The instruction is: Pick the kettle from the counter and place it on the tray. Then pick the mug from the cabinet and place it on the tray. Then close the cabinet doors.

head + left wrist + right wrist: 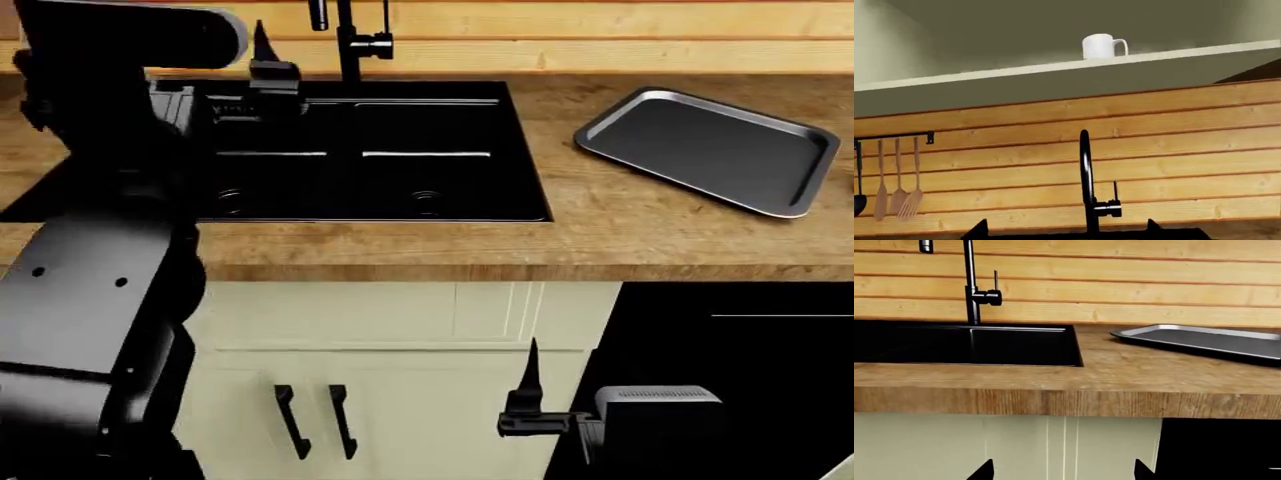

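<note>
Left wrist view: the mug [1102, 46] stands upright on the cabinet shelf [1054, 67], above the faucet [1089, 185]; the left fingers [1064, 229] are spread, holding nothing.

Head view: the tray [707, 148] lies bare on the worktop [587, 230], right of the sink [360, 150].

Right wrist view: the right fingers [1062, 471] are spread, below the worktop's edge.

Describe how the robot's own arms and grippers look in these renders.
In the head view, the left arm is built of bulky, rounded glossy black segments with small round fasteners. The left gripper is black with thin pointed fingers. The right gripper is also black, with a slim tapered finger on a blocky black wrist housing that has a grey top. No cables or markings are visible.
</note>
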Controlling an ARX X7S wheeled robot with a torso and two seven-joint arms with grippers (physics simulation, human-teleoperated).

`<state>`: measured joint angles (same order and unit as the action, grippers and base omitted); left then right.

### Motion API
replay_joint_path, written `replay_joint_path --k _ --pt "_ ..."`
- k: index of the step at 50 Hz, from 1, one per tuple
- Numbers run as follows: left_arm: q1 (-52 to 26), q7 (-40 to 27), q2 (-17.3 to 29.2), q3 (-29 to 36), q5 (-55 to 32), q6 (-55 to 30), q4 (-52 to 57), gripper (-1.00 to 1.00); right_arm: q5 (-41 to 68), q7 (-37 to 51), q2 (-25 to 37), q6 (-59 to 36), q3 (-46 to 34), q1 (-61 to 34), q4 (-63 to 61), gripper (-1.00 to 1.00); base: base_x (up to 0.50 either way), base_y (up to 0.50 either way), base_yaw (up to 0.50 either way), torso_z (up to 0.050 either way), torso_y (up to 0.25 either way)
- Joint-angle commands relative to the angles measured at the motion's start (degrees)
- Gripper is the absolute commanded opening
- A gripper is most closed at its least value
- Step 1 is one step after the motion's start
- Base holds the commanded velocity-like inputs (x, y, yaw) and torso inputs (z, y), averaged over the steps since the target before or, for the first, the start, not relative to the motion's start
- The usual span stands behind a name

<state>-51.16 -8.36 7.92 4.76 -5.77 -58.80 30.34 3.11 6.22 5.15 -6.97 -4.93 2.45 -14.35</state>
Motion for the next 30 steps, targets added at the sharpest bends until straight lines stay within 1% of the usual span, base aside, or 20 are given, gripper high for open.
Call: replay_joint_path --k 1,4,6,10,11,13,14,15,16,18,20,24,30 --pt "-40.1 -0.7 -2.4 4.3 0.6 -12.2 -21.4 1.0 0.7 1.0 0.9 -1.2 -1.0 0.3 -2.5 1.0 0.0 0.0 0.0 0.05 0.008" --pt "-50.5 -1.3 -4.3 3.7 1.1 -7.0 -36.8 1.0 0.6 1.3 1.2 -1.4 -1.3 0.4 -3.1 1.0 0.0 0.0 0.0 0.05 0.007" --pt "-57.7 -1.5 -5.5 4.6 1.7 -2.5 -48.6 1.0 0.6 1.5 1.4 -1.3 -1.5 0.6 -3.3 1.0 0.0 0.0 0.0 0.05 0.006" --pt "-69.6 -2.4 -7.6 5.7 0.9 5.6 -69.0 1.0 0.8 1.8 1.8 -1.4 -1.7 0.9 -4.2 1.0 0.0 0.0 0.0 0.05 0.005" --pt "-72.4 -3.3 -7.8 6.9 -0.5 7.6 -74.2 1.0 0.9 1.8 1.9 -1.5 -1.7 1.0 -4.6 1.0 0.0 0.0 0.0 0.05 0.006" --pt "-78.3 -5.6 -7.9 10.6 -6.3 12.7 -85.9 1.0 1.2 1.9 2.1 -1.5 -1.7 1.2 -4.8 1.0 0.0 0.0 0.0 0.05 0.006" --pt "-80.9 -6.4 -7.9 14.1 -9.8 15.4 -91.1 1.0 1.3 1.9 2.1 -1.5 -1.7 1.2 -4.9 1.0 0.0 0.0 0.0 0.05 0.006" --pt "-83.1 -7.1 -7.9 19.8 -13.8 18.1 -95.4 1.0 1.3 2.0 2.2 -1.7 -1.8 1.1 -4.9 1.0 0.0 0.0 0.0 0.05 0.006" --pt "-83.8 -8.4 -7.9 20.1 -16.1 18.2 -96.3 1.0 1.3 2.1 2.2 -1.8 -1.9 1.1 -5.1 1.0 0.0 0.0 0.0 0.05 0.008" --pt "-83.8 -9.4 -7.9 18.5 -14.1 16.3 -94.1 1.0 1.2 2.1 2.2 -1.8 -2.4 1.3 -5.4 1.0 0.0 0.0 0.0 0.05 0.007" --pt "-83.8 -9.5 -7.9 17.8 -12.9 14.3 -92.4 1.0 1.4 2.1 2.3 -1.7 -2.6 1.4 -5.3 1.0 0.0 0.0 0.0 0.05 0.007" --pt "-83.8 -9.0 -7.9 18.8 -12.8 12.5 -91.2 1.0 2.1 2.3 2.5 -1.4 -2.4 1.7 -5.8 1.0 0.0 0.0 0.0 0.05 0.006" --pt "-83.8 -8.9 -7.9 17.5 -9.9 9.5 -88.8 1.0 2.8 2.5 2.9 -1.0 -2.3 1.7 -5.8 1.0 0.0 0.0 0.0 0.05 0.006"
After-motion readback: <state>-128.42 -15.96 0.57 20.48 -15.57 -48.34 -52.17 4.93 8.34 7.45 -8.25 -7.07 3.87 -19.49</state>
